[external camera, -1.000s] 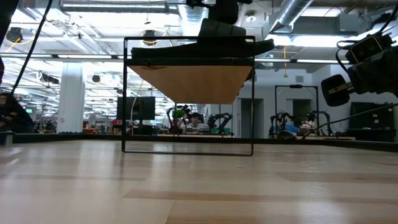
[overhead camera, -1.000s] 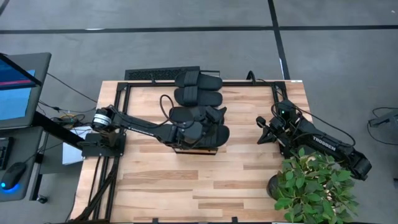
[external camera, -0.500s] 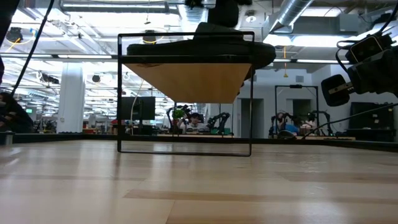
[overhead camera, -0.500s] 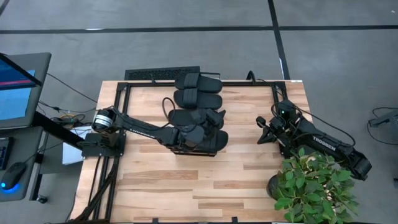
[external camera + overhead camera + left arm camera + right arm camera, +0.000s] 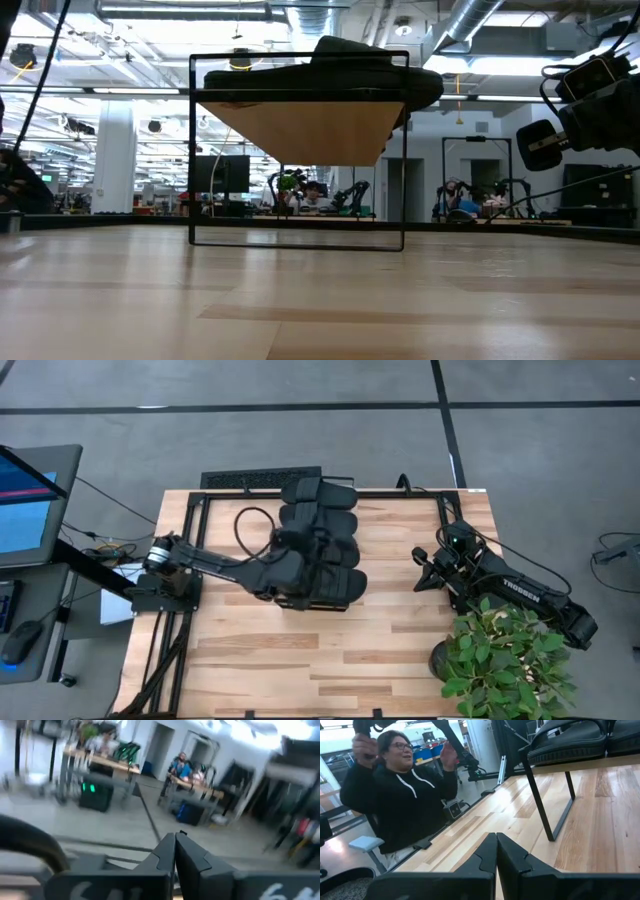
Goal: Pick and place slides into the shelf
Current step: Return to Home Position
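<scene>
Left tool (image 5: pixel 175 836) closed — matte black slides (image 5: pixel 322 493) rowed atop light-wood shelf (image 5: pixel 300 130).

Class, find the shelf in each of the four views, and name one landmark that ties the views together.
High view: shelf at the table's middle-back, mostly under the slides.
Low view: shelf at centre, wood top raised on a thin dark frame.
Left wrist view: too blurred to tell.
Right wrist view: shelf in the picture's upper right, one leg showing.
Shared landmark: the black slides on it.
</scene>
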You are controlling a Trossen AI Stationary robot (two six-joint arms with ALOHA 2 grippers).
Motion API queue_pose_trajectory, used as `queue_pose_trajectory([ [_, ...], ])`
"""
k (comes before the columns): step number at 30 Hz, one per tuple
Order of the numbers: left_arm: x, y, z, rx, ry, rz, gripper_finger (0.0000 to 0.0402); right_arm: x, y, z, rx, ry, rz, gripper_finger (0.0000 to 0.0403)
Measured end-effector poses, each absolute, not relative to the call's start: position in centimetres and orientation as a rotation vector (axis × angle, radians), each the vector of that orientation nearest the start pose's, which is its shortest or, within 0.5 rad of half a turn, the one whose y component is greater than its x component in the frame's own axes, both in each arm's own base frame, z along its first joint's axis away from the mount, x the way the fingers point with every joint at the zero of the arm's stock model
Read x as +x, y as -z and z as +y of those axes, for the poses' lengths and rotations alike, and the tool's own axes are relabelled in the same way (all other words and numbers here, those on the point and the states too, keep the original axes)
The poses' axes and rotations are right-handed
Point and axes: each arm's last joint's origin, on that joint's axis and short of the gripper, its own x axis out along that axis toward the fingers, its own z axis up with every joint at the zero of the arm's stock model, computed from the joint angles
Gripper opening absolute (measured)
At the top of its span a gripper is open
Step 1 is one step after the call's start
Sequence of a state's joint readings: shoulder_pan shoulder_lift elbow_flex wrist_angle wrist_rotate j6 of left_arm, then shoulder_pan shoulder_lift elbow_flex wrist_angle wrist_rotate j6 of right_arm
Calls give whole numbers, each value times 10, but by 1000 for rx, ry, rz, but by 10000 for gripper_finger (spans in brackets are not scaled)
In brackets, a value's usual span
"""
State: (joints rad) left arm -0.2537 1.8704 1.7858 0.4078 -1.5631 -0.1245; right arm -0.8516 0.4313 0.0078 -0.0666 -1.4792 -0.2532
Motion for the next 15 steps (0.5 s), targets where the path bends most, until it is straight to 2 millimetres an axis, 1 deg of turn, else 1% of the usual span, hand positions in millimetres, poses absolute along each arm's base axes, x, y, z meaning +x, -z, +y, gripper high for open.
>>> queue_pose_trajectory([
  [2, 404, -418, -75, -273, -1301, -212, 0, 81, -135, -49, 213, -630, 116, 0],
  [5, 403, -412, -66, -153, -1337, -121, 0, 81, -135, -49, 214, -630, 117, 0],
  [6, 404, -409, -64, -106, -1343, -84, 0, 81, -135, -49, 213, -631, 116, 0],
  [10, 403, -389, -56, -6, -1361, -5, 0, 81, -135, -49, 213, -630, 116, 0],
  [12, 397, -377, -55, 45, -1357, 38, 0, 81, -135, -49, 214, -630, 117, 0],
  [15, 375, -359, -53, 14, -1353, 14, 0, 81, -135, -49, 214, -630, 117, 0],
])
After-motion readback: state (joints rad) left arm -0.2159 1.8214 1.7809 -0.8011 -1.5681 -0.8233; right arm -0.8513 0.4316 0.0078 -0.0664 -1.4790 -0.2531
